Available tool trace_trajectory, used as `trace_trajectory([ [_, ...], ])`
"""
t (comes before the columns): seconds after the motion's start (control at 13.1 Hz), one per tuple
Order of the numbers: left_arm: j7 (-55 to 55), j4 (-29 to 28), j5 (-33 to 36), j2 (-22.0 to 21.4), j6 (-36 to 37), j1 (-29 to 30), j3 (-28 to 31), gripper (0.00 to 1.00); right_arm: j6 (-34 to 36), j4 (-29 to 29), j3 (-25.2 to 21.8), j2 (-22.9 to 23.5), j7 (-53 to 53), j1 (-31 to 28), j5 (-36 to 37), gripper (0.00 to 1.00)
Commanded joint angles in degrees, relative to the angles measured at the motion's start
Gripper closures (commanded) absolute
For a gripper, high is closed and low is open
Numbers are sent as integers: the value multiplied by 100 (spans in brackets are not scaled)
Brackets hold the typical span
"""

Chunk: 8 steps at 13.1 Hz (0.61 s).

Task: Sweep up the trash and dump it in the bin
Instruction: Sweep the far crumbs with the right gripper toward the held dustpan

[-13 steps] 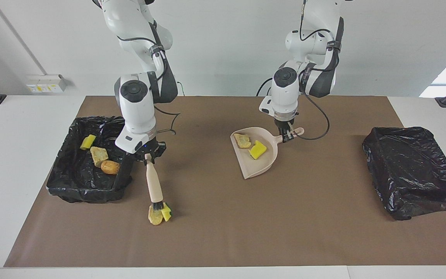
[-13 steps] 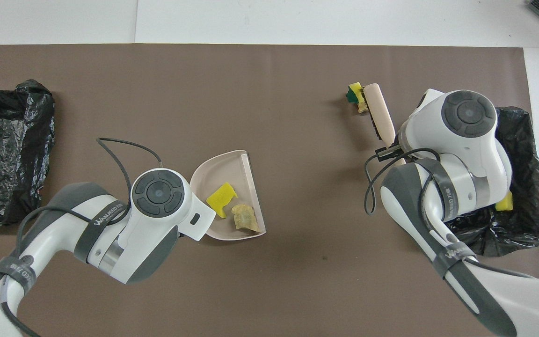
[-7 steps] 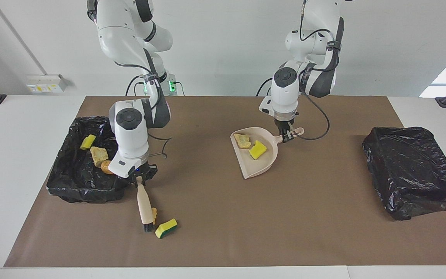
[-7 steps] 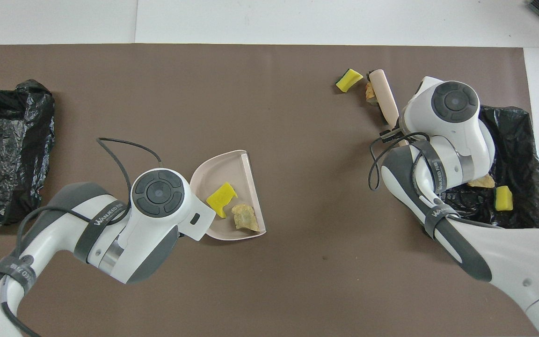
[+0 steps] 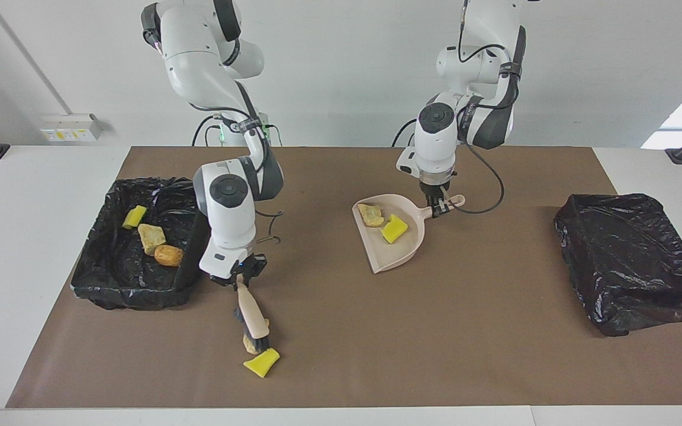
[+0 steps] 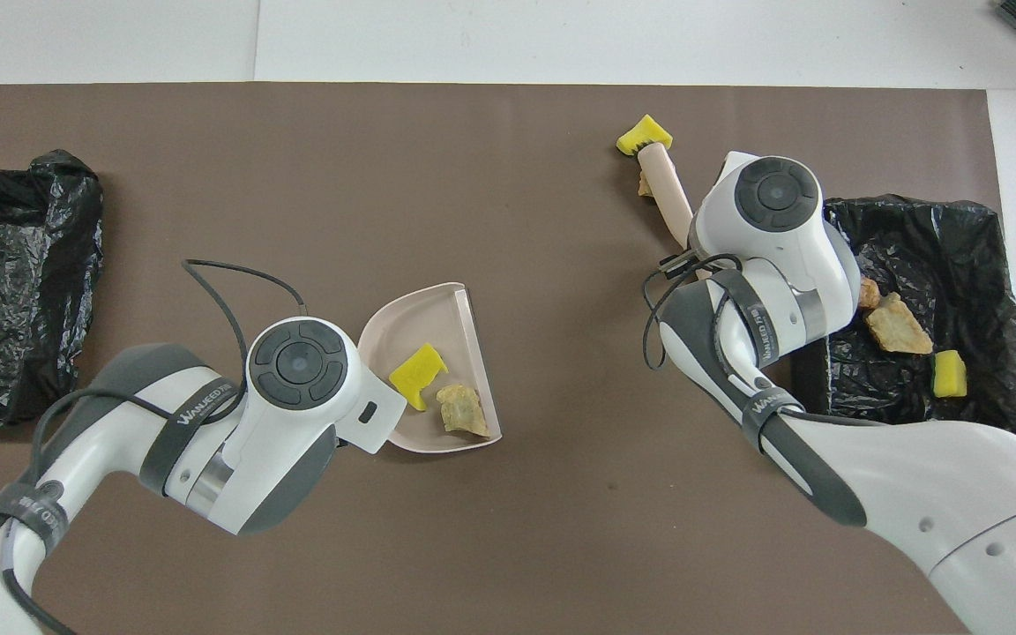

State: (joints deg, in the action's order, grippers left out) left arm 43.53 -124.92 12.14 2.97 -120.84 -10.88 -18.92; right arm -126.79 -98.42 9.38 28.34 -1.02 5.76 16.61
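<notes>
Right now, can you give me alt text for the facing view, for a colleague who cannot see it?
The right claw holds a beige brush with its bristles down at a yellow sponge on the brown mat. The left claw holds a dustpan carrying two pieces of trash. A black-lined bin at the right arm's end contains three more.

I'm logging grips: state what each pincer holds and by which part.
Left pincer holds the dustpan by its handle. Right pincer holds the brush by its handle's upper end, bristles down beside the trash on the table.
</notes>
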Motion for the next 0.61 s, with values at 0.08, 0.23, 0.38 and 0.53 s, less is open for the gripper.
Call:
trace_trajectory([
  [0.08,-73,-155,52,-78,-150,42,-15,100,916,130,90,-240,207,311,-333,100],
  [0.23,-73,-155,52,-78,-159,42,-15,100,1462,619,99,-338,190,294,-405,100],
  [0.38,-82,-155,52,-78,-150,51,-15,100,1429,920,72,-225,-124,189,-142,100],
  [0.53,-82,-155,52,-78,-150,86,-15,100,1087,1078,55,-5,-424,-21,262,100],
])
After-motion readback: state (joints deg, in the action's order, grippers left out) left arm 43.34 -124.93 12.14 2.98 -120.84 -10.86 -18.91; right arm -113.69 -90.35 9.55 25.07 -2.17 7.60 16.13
